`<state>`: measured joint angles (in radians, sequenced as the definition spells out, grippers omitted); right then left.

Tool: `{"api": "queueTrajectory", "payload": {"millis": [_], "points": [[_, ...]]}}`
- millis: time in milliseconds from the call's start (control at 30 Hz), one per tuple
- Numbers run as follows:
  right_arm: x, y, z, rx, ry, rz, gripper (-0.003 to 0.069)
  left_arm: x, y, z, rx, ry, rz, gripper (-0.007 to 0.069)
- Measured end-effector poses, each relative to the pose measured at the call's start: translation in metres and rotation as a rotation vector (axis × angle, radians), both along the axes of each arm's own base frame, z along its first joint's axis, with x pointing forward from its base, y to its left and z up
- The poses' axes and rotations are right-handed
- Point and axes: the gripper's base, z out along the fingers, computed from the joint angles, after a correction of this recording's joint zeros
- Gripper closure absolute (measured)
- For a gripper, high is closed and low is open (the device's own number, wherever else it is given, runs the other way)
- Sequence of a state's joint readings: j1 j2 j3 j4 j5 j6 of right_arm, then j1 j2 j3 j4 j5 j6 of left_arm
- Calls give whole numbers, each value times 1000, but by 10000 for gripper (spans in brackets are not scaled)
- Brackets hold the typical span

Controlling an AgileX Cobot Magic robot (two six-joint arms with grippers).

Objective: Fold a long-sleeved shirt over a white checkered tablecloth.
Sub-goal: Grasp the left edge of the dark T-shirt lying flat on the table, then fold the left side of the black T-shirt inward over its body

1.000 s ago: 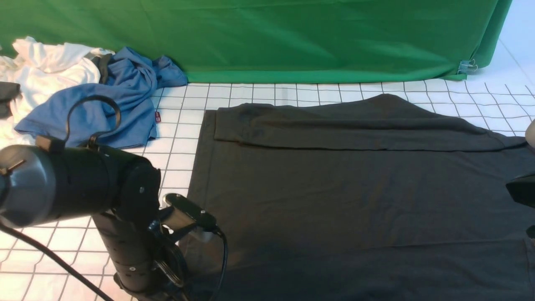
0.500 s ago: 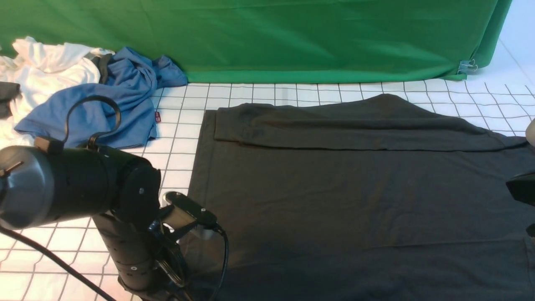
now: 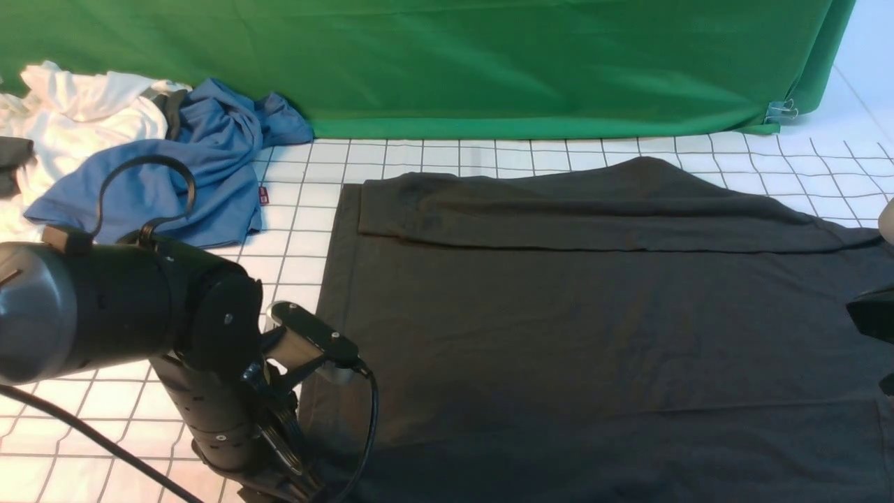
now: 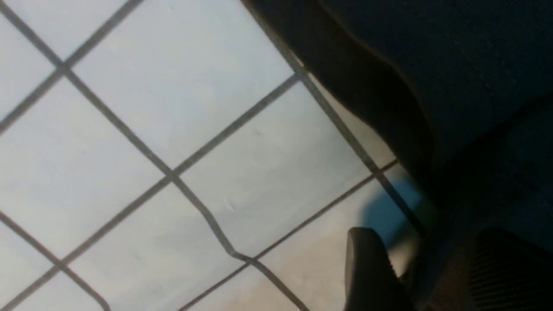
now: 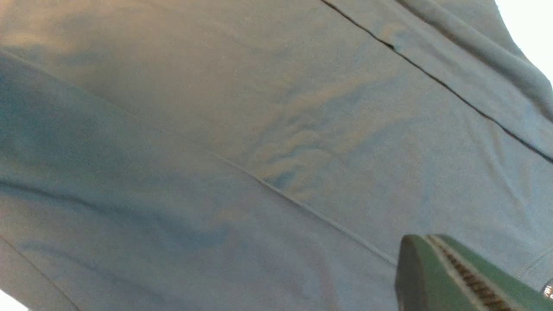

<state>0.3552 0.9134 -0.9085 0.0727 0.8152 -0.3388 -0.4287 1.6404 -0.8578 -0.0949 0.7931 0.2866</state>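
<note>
The long-sleeved shirt (image 3: 594, 328) lies spread flat on the white checkered tablecloth (image 3: 300, 209), with one sleeve folded across its far edge. My left arm (image 3: 209, 391) reaches down at the shirt's near left corner. In the left wrist view my left gripper (image 4: 432, 235) is open. One of its fingers (image 4: 367, 268) is over the tablecloth (image 4: 173, 108) and the other over the shirt (image 4: 453, 65), whose edge runs between them. My right gripper (image 5: 425, 242) is shut on nothing, well above the shirt (image 5: 216, 129). Only a dark part of the right arm (image 3: 873, 318) shows at the right edge.
A crumpled blue shirt (image 3: 181, 175) and a white garment (image 3: 77, 119) lie piled at the far left. A green cloth (image 3: 489, 63) hangs along the back, held by a metal clip (image 3: 779, 110) at its right corner.
My left arm has shifted slightly upward in the front view. The shirt lies as before, and the right arm has not moved.
</note>
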Motion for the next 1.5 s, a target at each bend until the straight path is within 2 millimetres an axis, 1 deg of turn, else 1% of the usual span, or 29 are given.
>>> {"api": "queueTrajectory", "payload": {"millis": [133,167,200,300,400,500,567,700,800,933,1000,1033,1100,1200,1233,1300,1333,1367,1433,1467,1500], "points": [[0,0,0,0,0,0,637,0,0,0,0,0,0,443],[0,0,0,0,0,0,637,0,0,0,0,0,0,454],[0,0,0,0,0,0,637,0,0,0,0,0,0,497],[0,0,0,0,0,0,637,0,0,0,0,-1,0,587],[0,0,0,0,0,0,637,0,0,1,-1,-3,0,645],[0,0,0,0,0,0,637,0,0,4,-3,-6,-1,655],[0,0,0,0,0,0,637,1,-1,14,-6,-6,-4,655],[0,0,0,-1,2,0,637,9,-5,45,-26,-37,-11,655],[4,1,-4,-15,28,-1,637,16,-9,74,-49,-85,-17,653],[16,1,-17,-68,102,-29,637,26,-12,101,-63,-140,-26,653],[28,-4,-25,-81,144,-90,637,30,-13,111,-69,-173,-29,653],[35,-10,-30,-88,169,-134,637,32,-14,115,-72,-189,-32,653],[45,-19,-38,-83,207,-207,637,34,-14,120,-69,-207,-35,653],[60,-36,-50,-78,246,-302,637,35,-13,122,-60,-213,-41,653],[62,-38,-52,-77,252,-314,637,35,-13,122,-60,-212,-41,653],[75,-50,-67,-82,310,-372,637,35,-14,121,-59,-212,-45,653],[77,-52,-69,-83,321,-378,637,35,-14,121,-60,-213,-45,653],[85,-57,-82,-102,371,-390,637,35,-14,121,-61,-217,-48,653],[93,-61,-96,-129,420,-375,628,37,-14,121,-63,-227,-51,653],[97,-61,-102,-145,438,-365,611,37,-14,121,-64,-230,-51,653],[100,-62,-108,-154,453,-360,580,38,-15,121,-66,-234,-50,653]]}}
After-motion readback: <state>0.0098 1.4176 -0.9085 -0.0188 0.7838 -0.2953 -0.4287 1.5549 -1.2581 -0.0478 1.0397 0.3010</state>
